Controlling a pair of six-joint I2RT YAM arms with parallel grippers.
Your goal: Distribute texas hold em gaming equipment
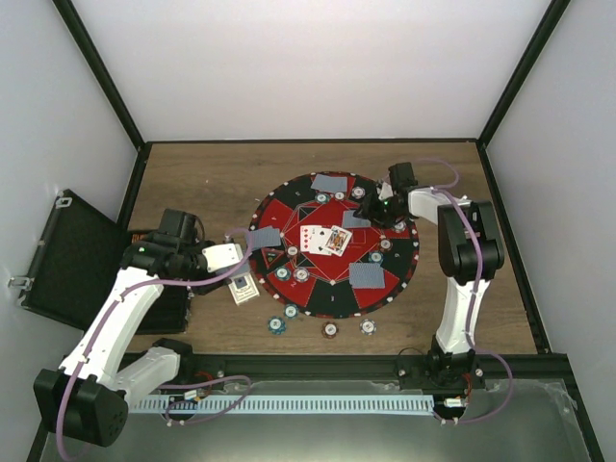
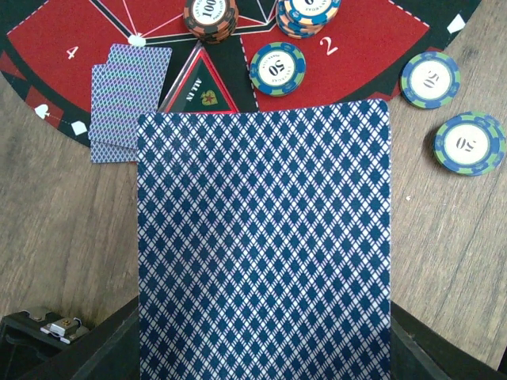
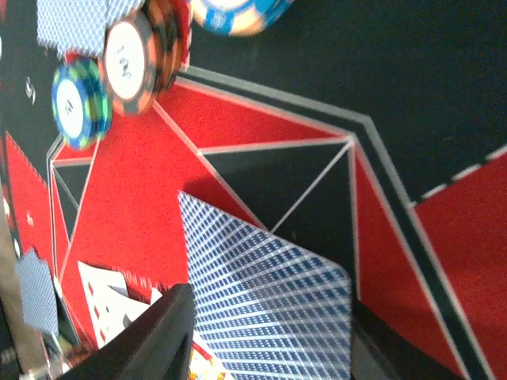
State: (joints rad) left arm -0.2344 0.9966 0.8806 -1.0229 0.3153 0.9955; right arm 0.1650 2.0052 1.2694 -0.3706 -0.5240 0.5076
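Note:
A round red-and-black poker mat (image 1: 289, 207) lies mid-table. My left gripper (image 1: 234, 257) hovers at its left rim, shut on a deck of blue-backed playing cards (image 2: 265, 198) that fills the left wrist view and hides the jaws (image 2: 265, 336). Past that deck are "50" poker chips (image 2: 277, 68), a "100" stack (image 2: 211, 16) and face-down cards (image 2: 127, 103). My right gripper (image 1: 378, 214) is low over the mat's upper right. Its fingers (image 3: 158, 336) stand apart on either side of a face-down card (image 3: 261, 269), whose far end rests on the mat. Face-up cards (image 1: 325, 239) lie at the centre.
A black hinged case (image 1: 67, 255) stands open at the left wall. A small deck (image 1: 245, 289) lies just off the mat's left edge. Loose chips (image 1: 330, 330) sit on the wood in front of the mat. More face-down cards (image 1: 367, 276) lie on the mat.

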